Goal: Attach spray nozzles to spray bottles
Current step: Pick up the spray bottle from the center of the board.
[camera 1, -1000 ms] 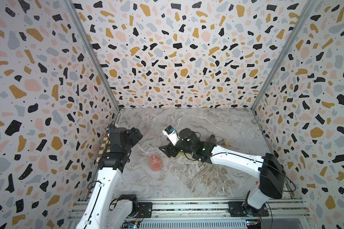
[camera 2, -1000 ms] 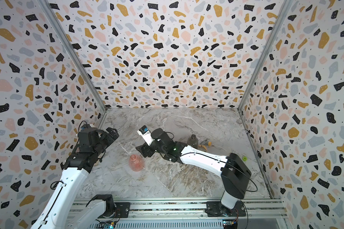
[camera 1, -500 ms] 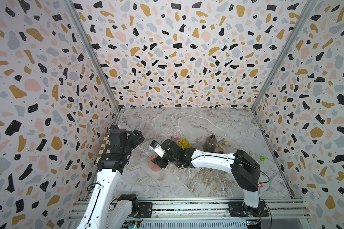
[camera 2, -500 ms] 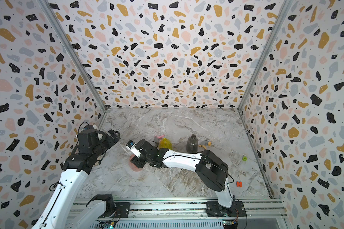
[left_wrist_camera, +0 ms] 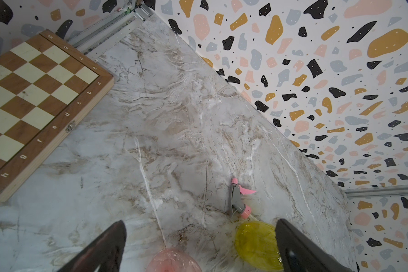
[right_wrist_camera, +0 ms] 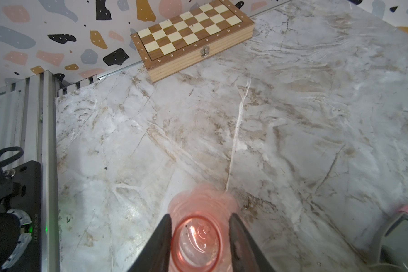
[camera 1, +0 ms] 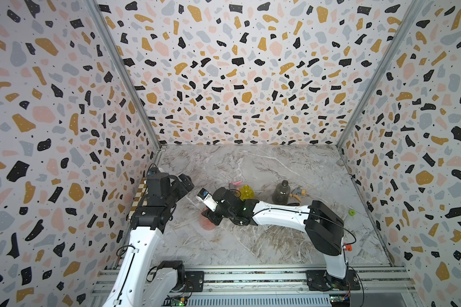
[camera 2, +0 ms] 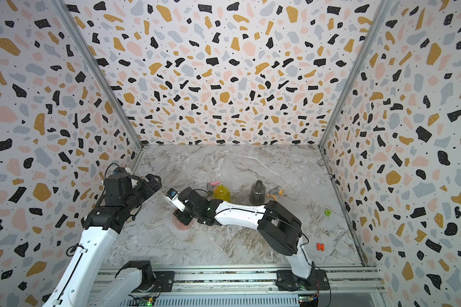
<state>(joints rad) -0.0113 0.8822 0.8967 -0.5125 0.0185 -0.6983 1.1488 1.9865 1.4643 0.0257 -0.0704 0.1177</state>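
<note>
Straddling pink bottle (right_wrist_camera: 196,237) neck: right jaws narrow, grip unclear | left jaws: wide apart

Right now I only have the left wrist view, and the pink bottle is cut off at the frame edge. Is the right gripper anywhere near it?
Observer: Yes. The right gripper has a finger on each side of the pink bottle at its open neck; whether it grips, I cannot tell.
Operator: What else stands outside my frame?
Observer: The grey bottle stands upright and uncapped on the far side of the right arm.
Operator: Any nozzle near it?
Observer: The orange-trigger nozzle lies on the table close beside it, on the side away from the yellow bottle.
</note>
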